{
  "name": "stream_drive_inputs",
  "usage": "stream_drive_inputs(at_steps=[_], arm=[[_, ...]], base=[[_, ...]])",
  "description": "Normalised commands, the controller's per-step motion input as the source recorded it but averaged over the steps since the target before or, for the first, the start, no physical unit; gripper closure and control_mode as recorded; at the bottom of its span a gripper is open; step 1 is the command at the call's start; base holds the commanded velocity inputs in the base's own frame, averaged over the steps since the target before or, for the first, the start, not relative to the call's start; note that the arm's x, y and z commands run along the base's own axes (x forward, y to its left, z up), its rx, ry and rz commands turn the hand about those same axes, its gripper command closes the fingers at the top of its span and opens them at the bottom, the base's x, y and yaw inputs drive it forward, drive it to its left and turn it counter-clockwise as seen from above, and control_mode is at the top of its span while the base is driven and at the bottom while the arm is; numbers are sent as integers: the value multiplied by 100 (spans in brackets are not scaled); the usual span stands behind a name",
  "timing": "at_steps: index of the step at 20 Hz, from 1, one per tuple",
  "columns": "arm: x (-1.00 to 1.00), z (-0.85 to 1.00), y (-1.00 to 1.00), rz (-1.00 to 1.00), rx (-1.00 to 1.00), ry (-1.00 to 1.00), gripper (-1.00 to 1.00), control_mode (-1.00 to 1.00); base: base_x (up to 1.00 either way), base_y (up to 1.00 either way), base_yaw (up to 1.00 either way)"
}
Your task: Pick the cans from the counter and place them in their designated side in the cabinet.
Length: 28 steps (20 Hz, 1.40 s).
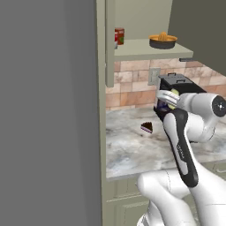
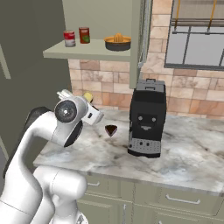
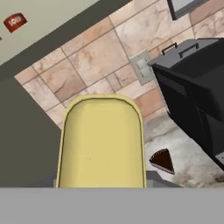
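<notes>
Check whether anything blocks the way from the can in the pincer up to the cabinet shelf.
Nothing visible does. The pincer holds the blue can with the yellow top above the counter, and the open cabinet shelf is higher up. Two cans and a dish stand on it, with bare shelf in front.

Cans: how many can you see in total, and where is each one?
3. Two red cans stand side by side on the cabinet shelf: one on the left, one beside it. The third, a yellow-topped can, is held in the claw above the counter.
</notes>
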Motion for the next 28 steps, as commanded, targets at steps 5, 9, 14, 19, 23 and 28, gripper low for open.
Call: stream_drive_inputs(at_steps=[5,9,14,19,23,28], arm=[[-33,39,5,0,0,6,100,-100],[-23,38,3,0,0,9,100,-100],[-9,11,6,0,0,1,100,-100],[-9,10,7,0,0,-1,100,-100],[-13,21,6,0,0,-1,100,-100],[-12,27,6,0,0,-6,100,-100]], base=[[0,0,0],[0,0,0],[0,0,0],[0,0,0],[0,0,0],[0,0,0]])
